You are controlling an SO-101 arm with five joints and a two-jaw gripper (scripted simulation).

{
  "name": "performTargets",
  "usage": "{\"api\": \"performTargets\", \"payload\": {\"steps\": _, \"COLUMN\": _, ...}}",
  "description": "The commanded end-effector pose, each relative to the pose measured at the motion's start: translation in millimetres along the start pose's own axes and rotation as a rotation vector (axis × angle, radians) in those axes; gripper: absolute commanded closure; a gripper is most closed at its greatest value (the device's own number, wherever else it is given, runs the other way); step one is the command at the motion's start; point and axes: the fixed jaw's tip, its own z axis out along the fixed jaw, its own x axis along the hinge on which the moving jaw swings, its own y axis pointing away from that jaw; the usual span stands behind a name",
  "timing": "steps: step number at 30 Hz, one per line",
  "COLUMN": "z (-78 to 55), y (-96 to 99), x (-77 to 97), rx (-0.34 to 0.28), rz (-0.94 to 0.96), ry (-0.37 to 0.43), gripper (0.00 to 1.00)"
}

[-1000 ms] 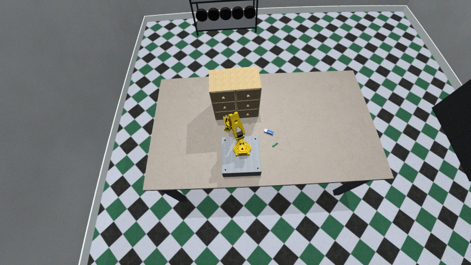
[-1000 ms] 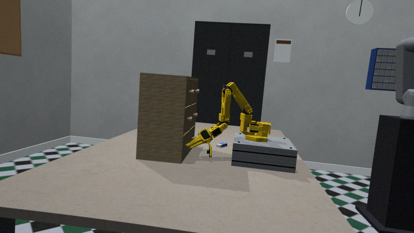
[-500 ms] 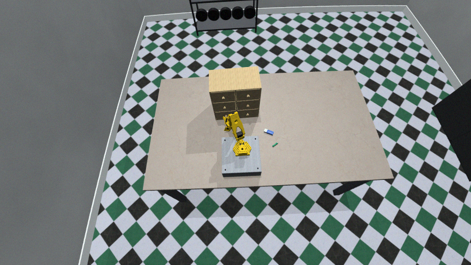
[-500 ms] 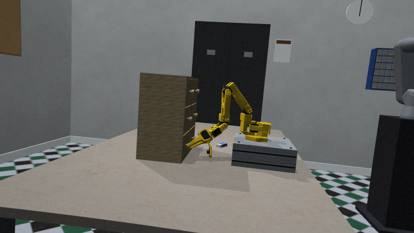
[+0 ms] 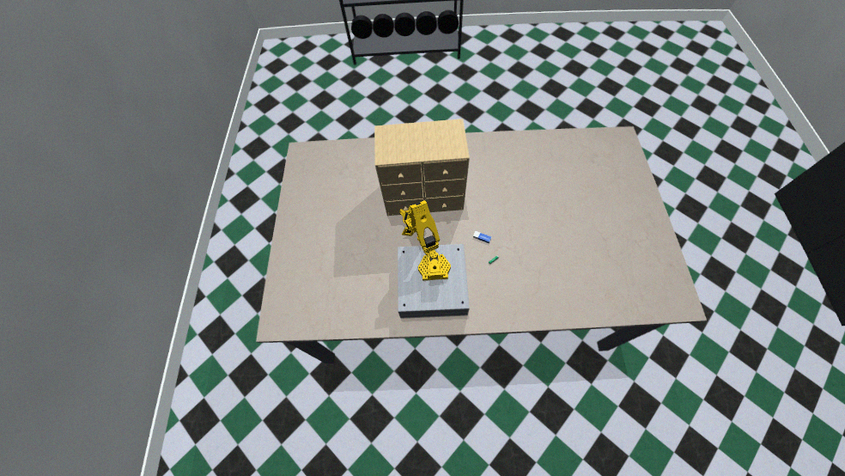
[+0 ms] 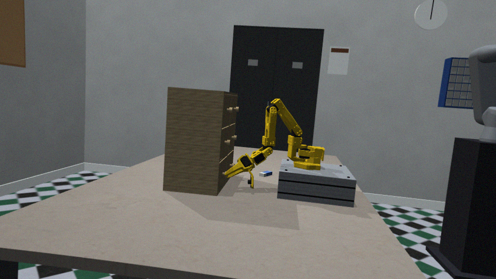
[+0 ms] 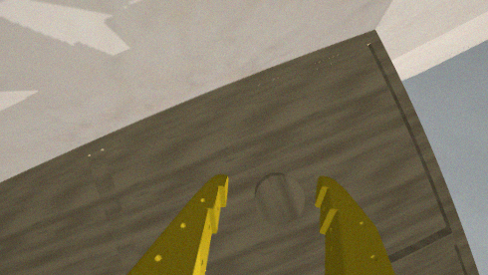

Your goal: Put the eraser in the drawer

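Eraser (image 5: 482, 236) (image 6: 265, 173), blue with a white end, flat on the table (image 5: 562, 236) (image 6: 138, 221), to the right of the arm, ungripped, presumably awaiting an open drawer. Left to right in the top view: gripper (image 5: 407, 223) (image 6: 238, 181) (image 7: 273, 191), fingers apart with nothing between them, at the knob (image 7: 280, 197) of the bottom-left drawer (image 7: 349, 120), likely set to straddle it before closing and pulling; chest (image 5: 421, 142) (image 6: 194, 142), all drawers shut; then the eraser, and a small green piece (image 5: 493, 259), apparently to be left there. Brands, labels: none legible.
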Motion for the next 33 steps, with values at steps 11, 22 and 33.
{"api": "performTargets", "payload": {"steps": 11, "z": 0.6, "y": -0.2, "x": 3.6, "rx": -0.002, "rz": 0.012, "ry": 0.007, "gripper": 0.79}}
{"api": "performTargets", "payload": {"steps": 22, "z": 0.5, "y": -0.3, "x": 3.8, "rx": -0.002, "rz": 0.012, "ry": 0.007, "gripper": 0.79}}
{"api": "performTargets", "payload": {"steps": 33, "z": 0.3, "y": -1.8, "x": 6.2, "rx": -0.002, "rz": 0.012, "ry": 0.007, "gripper": 0.79}}
